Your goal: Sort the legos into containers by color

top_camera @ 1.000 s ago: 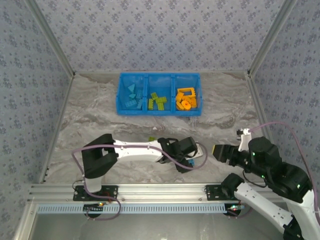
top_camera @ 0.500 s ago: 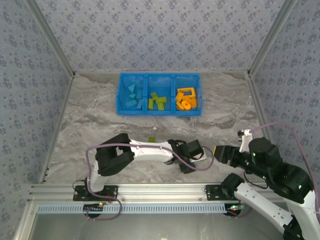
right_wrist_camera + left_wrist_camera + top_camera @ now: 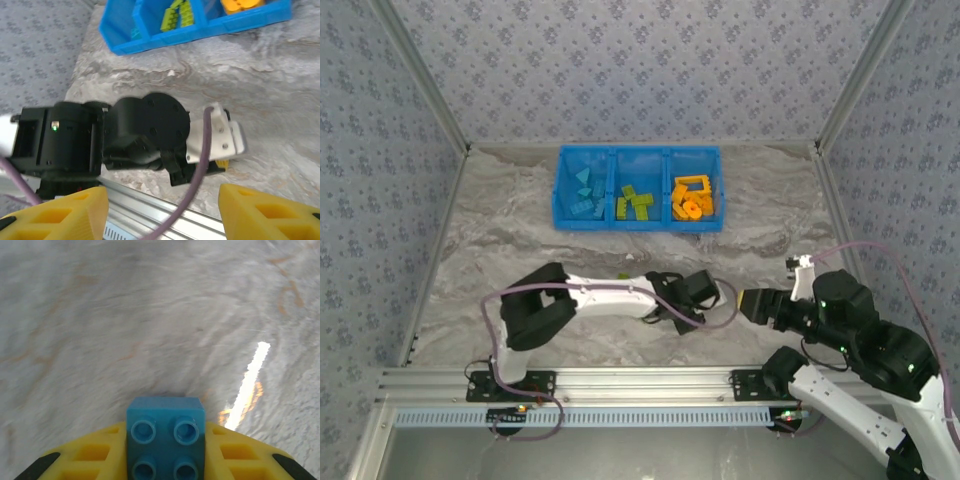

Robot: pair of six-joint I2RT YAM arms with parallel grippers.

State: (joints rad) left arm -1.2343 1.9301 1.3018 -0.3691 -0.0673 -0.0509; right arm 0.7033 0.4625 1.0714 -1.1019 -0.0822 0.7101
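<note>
Two yellow fingers of the left gripper (image 3: 165, 452) pinch a blue brick (image 3: 165, 435) over the grey marbled table (image 3: 150, 315). The right gripper (image 3: 162, 200) gapes wide, holding nothing. Farther back, the blue bin (image 3: 640, 224) holds colour-sorted bricks (image 3: 636, 203), near the floral-papered back wall (image 3: 640, 70).

The top camera is looking down from behind at the whole tabletop (image 3: 500, 230). The left wrist camera is hanging very close over it. The right wrist camera is facing the left arm (image 3: 145, 130) and blue bin (image 3: 200, 31), like the top one.
</note>
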